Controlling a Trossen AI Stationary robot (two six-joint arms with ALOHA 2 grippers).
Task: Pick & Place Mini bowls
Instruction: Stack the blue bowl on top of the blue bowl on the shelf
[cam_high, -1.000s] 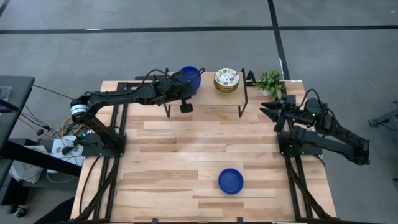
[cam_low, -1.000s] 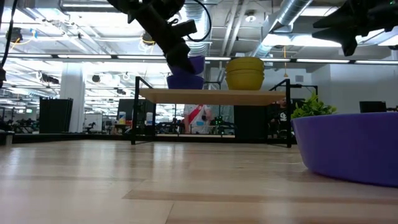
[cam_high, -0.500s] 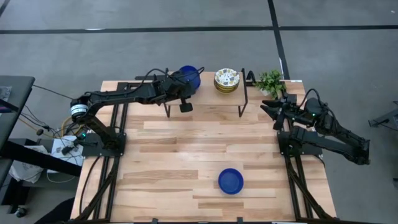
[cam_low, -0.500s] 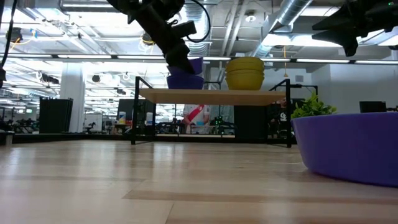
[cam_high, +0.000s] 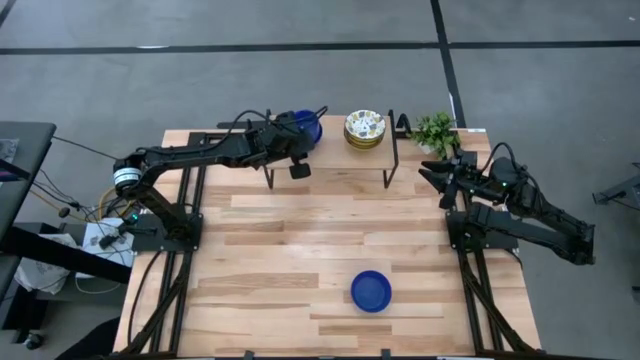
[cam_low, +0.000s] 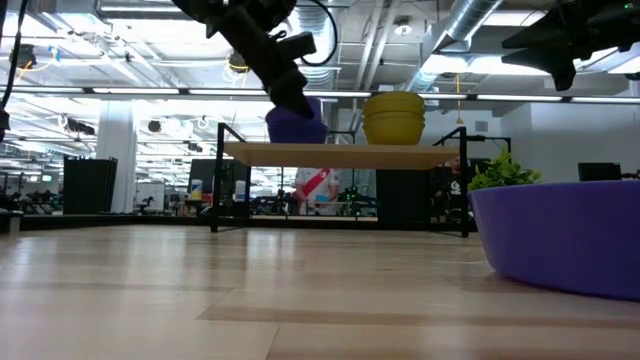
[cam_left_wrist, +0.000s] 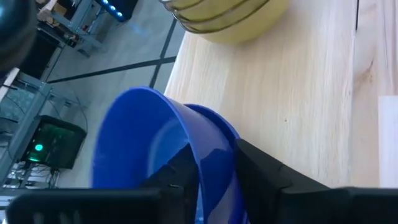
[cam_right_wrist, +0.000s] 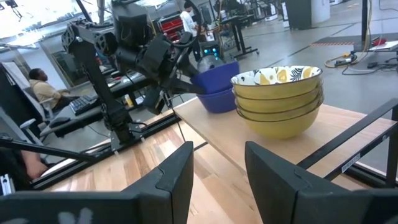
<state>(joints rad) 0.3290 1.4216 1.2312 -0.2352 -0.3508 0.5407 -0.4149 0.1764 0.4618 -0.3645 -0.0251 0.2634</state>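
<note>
Three stacked glossy cobalt-blue mini bowls (cam_high: 306, 124) and four yellow floral mini bowls (cam_high: 365, 129) sit on the wooden shelf (cam_high: 335, 150); a fourth blue bowl (cam_high: 371, 291) lies on the desk (cam_high: 280, 250). The left gripper (cam_left_wrist: 208, 165) fingers straddle the top blue bowl's rim. The right gripper (cam_right_wrist: 217, 165) fingers are partly open beside a green plant (cam_high: 435, 130).

A robotics lab or workshop: exposed ceiling ducts (cam_low: 470, 25), workbenches with gear behind the table, a seated person (cam_right_wrist: 43, 87) nearby.

table (cam_high: 300, 250): pale wood planks, smooth, satin sheen
shelf (cam_right_wrist: 348, 124): light wood board on matt black metal frame
blue bowls (cam_left_wrist: 168, 155): glossy, glazed look
patterned bowls (cam_right_wrist: 278, 99): glossy, yellowish outside
arms: matt dark plastic or metal
floor: grey, smooth, dull
</note>
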